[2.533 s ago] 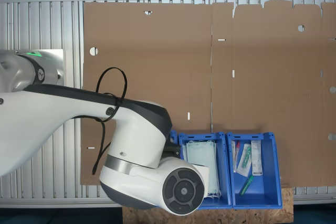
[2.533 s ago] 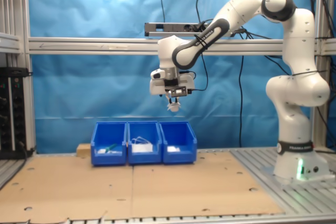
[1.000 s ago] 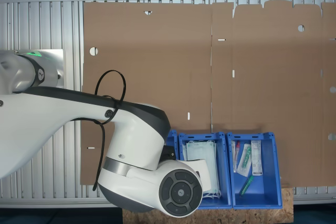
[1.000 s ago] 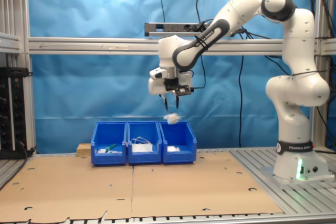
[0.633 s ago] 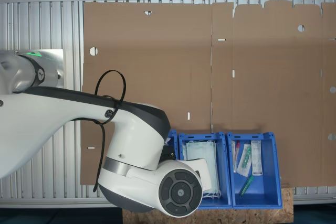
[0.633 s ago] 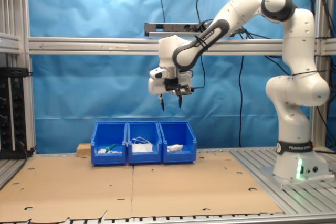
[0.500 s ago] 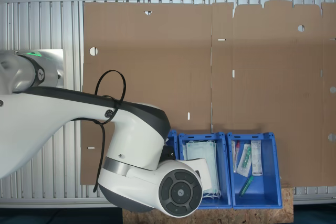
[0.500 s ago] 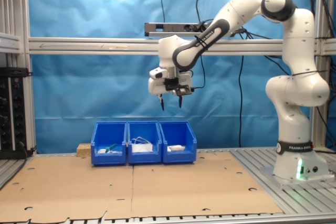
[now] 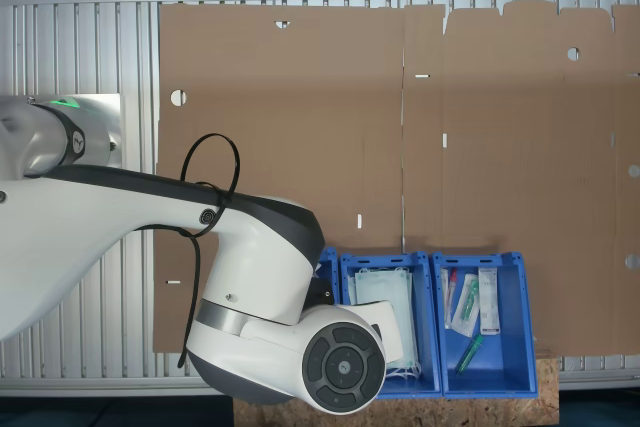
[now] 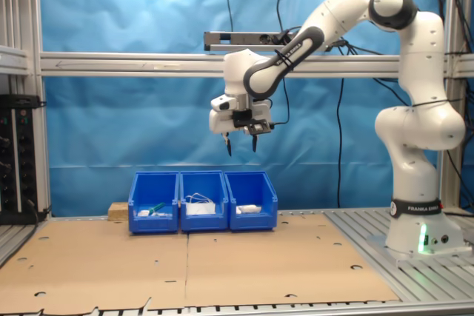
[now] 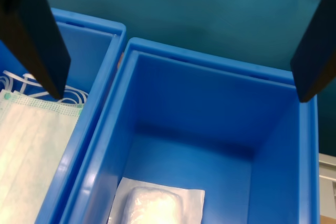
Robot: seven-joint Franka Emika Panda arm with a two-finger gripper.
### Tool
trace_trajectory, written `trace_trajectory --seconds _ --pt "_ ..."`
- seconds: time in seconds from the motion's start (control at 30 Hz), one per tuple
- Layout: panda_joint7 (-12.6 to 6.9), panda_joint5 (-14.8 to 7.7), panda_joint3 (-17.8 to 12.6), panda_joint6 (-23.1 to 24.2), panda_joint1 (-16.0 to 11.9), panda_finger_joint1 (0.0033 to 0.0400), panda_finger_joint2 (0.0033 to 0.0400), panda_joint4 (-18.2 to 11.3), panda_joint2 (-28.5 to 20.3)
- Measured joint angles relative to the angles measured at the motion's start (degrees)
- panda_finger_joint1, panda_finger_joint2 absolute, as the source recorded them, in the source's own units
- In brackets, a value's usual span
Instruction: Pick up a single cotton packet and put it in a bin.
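First exterior view: arm (image 9: 252,260) covered much of the near side of the counter (image 9: 300,127), incl. most of the bin below it; just a sliver of that bin's blue rim (image 9: 330,257) peeked out beside the wrist. Two more bins sat alongside: middle bin (image 9: 434,347) w/ pale green face masks (image 9: 385,297), end bin (image 9: 528,327) w/ long narrow wrappers (image 9: 488,299) and a green item (image 9: 470,352). Pincer itself was hidden under the arm here, so no call on its state from this angle. Second exterior view: pincer (image 10: 241,144) hung well above the row of three bins, fingers spread apart w/ nothing between them, touching nothing. A pale white shape, prob. the cotton packet (image 10: 249,209), lay inside the bin at the second exterior view's right end of the row (image 10: 252,199). Wrist view: both dark fingers (image 11: 37,35) framed the pic wide apart, gap between them free. Directly below, the cotton packet (image 11: 155,205) rested flat on the floor of the blue bin (image 11: 210,108), near one wall, its padded middle bulging; masks (image 11: 31,145) showed in the neighbouring bin. Judgement: task looked essentially done, i.e. packet in a bin and released; what's left, at most, would be pulling the arm clear.
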Motion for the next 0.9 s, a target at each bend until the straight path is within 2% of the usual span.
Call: trace_trajectory --seconds 0.9 --pt "-0.55 0.0 0.0 0.0 0.0 0.0400 0.0400 0.0 0.0"
